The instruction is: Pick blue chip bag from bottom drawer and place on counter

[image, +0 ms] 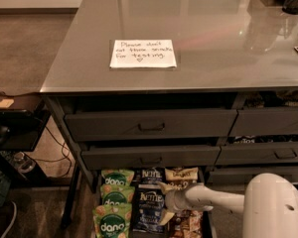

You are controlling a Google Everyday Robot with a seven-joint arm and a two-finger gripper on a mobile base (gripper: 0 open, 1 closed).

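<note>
- Fingers [165,187] of the gripper [163,201] were spread apart, one tip higher and one lower, at the right edge of the blue chip bag [148,205]; nothing looked pinched between them.
- That bag lay flat in the open bottom drawer [205,226], its white lettering facing up, between the green bags [111,217] on its left and the tan-and-brown bags [181,174] on its right. A second dark bag [151,174] with similar lettering lay just behind it.
- Opening the drawer was done, and the gripper was low inside it, next to the target, so the reach seemed nearly complete.
- Whether the fingers touched the bag could not be told.
- Left to do, by my reading: closing on the bag, lifting it clear of its neighbours, carrying it up past the two drawers above [149,125] and setting it down.
- The worktop [213,43] carried the white note [143,53] and no chip bag, so the placing step was not yet done.
</note>
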